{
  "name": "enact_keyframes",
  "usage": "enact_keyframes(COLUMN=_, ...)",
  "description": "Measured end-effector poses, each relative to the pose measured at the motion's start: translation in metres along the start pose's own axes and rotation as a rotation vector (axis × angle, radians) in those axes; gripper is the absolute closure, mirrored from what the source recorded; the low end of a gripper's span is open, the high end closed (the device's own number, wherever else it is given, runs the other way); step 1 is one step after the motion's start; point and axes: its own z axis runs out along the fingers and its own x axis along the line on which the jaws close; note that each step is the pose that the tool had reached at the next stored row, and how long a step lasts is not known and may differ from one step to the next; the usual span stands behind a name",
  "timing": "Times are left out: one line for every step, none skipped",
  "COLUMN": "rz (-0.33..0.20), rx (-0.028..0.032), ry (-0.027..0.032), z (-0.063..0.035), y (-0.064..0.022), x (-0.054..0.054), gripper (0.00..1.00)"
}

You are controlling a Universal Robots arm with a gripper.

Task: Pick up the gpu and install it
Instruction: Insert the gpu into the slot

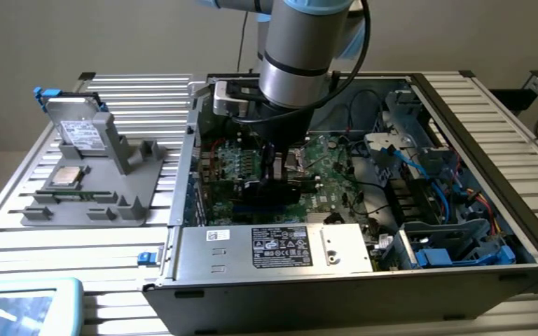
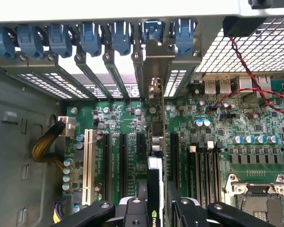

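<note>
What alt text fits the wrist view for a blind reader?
The fingers grip the gpu edge-on over the green motherboard; metal slot covers with blue clips stand beyond.

My fingers (image 2: 135, 213) pinch the gpu (image 2: 154, 182) low inside the case (image 1: 190, 147). Either side is passable, just flat slots (image 2: 123, 161). Card's far end blocked by the bracket row (image 2: 109, 71). Power supply box (image 1: 279, 248) walls the near side, cables (image 1: 409, 175) crowd the exterior view's right. Case top is open.
</note>
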Motion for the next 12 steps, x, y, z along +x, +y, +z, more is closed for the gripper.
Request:
enact_keyframes(rz=0.0, rx=-0.0001, ry=0.0007, z=0.0001, y=0.0, x=0.0, gripper=0.73)
enact_keyframes(rz=0.0, rx=0.0, ry=0.0012, z=0.0004, y=0.0, x=0.0, gripper=0.73)
enact_keyframes(rz=0.0, rx=0.0, ry=0.0016, z=0.0007, y=0.0001, x=0.0, gripper=0.73)
enact_keyframes(rz=0.0, rx=0.0001, ry=0.0022, z=0.0012, y=0.0002, x=0.0, gripper=0.73)
enact_keyframes(rz=0.0, rx=0.0001, ry=0.0031, z=0.0015, y=0.0003, x=0.0, gripper=0.73)
enact_keyframes(rz=0.001, rx=0.0001, ry=0.004, z=0.0018, y=0.0003, x=0.0, gripper=0.73)
enact_keyframes(rz=0.001, rx=0.0001, ry=0.0047, z=0.0021, y=0.0005, x=0.0, gripper=0.73)
enact_keyframes(rz=0.001, rx=0.0001, ry=0.0052, z=0.0023, y=0.0005, x=0.0, gripper=0.73)
enact_keyframes(rz=0.001, rx=0.0, ry=0.0055, z=0.0025, y=0.0006, x=0.0, gripper=0.73)
enact_keyframes(rz=0.001, rx=0.0001, ry=0.0054, z=0.0027, y=0.0008, x=-0.0001, gripper=0.73)
enact_keyframes(rz=0.001, rx=0.0001, ry=0.0054, z=0.0028, y=0.0008, x=-0.0002, gripper=0.73)
enact_keyframes(rz=0.001, rx=0.0002, ry=0.0054, z=0.0029, y=0.001, x=-0.0003, gripper=0.73)
